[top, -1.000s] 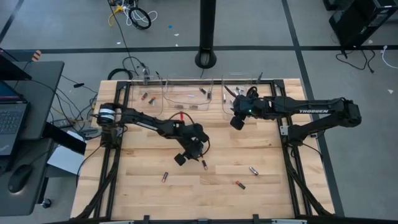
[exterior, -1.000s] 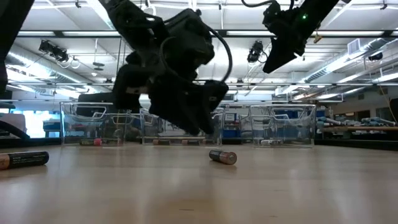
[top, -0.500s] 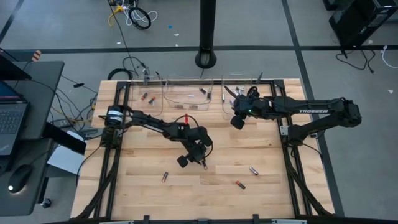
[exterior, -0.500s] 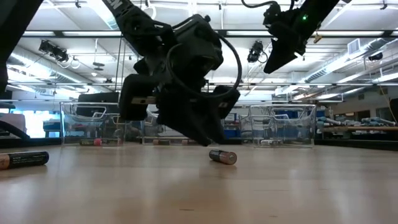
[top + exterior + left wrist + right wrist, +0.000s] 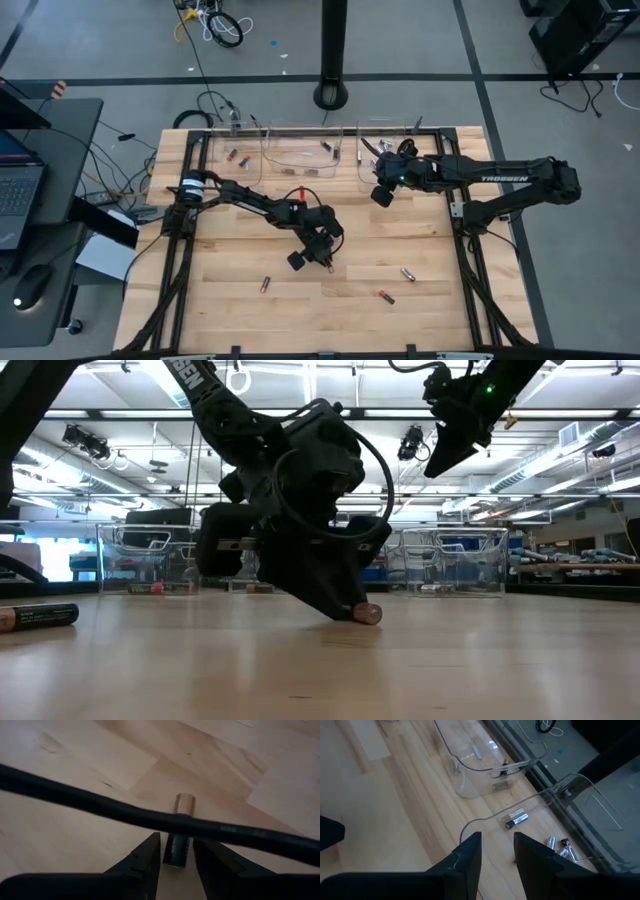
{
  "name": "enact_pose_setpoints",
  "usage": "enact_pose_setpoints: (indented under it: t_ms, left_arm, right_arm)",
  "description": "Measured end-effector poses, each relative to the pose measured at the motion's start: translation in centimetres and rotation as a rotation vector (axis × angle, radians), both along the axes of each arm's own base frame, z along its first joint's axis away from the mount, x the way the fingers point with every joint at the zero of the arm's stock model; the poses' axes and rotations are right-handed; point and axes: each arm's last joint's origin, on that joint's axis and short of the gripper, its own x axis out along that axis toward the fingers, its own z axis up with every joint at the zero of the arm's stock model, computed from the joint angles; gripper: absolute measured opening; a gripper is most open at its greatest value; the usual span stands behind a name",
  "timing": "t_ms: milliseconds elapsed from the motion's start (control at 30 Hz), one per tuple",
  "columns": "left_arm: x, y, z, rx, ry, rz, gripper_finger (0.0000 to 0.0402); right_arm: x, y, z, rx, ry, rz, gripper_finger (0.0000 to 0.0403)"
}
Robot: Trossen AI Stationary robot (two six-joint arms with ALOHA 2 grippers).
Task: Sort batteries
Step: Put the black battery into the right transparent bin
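Note:
A black battery with a copper end [image 5: 183,805] lies flat on the wooden table, also seen as a small battery [image 5: 369,613] in the low view. My left gripper [image 5: 176,841] is open and down at the table [image 5: 322,262], one finger on each side of the battery's black end. My right gripper [image 5: 380,196] hangs open and empty, high above the near edge of the right clear bin [image 5: 388,150]. In the right wrist view, several batteries [image 5: 516,819] lie inside that bin. My left gripper's fingers [image 5: 148,854] flank the battery's black end [image 5: 175,856], slanting down from above and lying roughly along it. I cannot tell whether they touch it. The battery rests flat on the table.
Three clear bins stand along the far edge: the left bin [image 5: 232,152], the middle bin [image 5: 300,157] and the right one. Loose batteries lie on the near half: one [image 5: 265,284], another [image 5: 407,273], a red-ended one [image 5: 385,296]. A black cable [image 5: 100,805] crosses the left wrist view.
My left gripper has come down toward the near right onto the table, and its fingers now stand on either side of the battery. The battery has stayed in place.

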Motion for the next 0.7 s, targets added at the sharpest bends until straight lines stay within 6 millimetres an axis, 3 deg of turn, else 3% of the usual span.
enact_pose_setpoints:
  t_ms: [100,300,467,567,700]
  left_arm:
    - [0.0,0.0,0.0,0.0,0.002,0.0,0.0116]
    - [0.0,0.0,0.0,-0.005,0.006,-0.003,0.0048]
    - [-0.3,0.1,0.4,0.007,0.027,0.024,0.0047]
    - [-0.8,0.5,2.0,0.077,0.027,0.065,0.0047]
    - [-1.7,2.2,5.6,0.126,0.035,0.192,0.0047]
  right_arm:
    - [0.0,0.0,0.0,-0.002,0.002,0.003,0.0123]
    - [0.0,0.0,0.0,-0.003,0.009,0.005,0.0123]
    - [-0.1,0.1,-0.1,0.0,0.021,0.006,0.0122]
    - [-0.2,0.3,-0.2,0.001,0.03,0.013,0.0122]
    - [-0.6,0.6,0.1,0.002,0.034,0.019,0.0122]
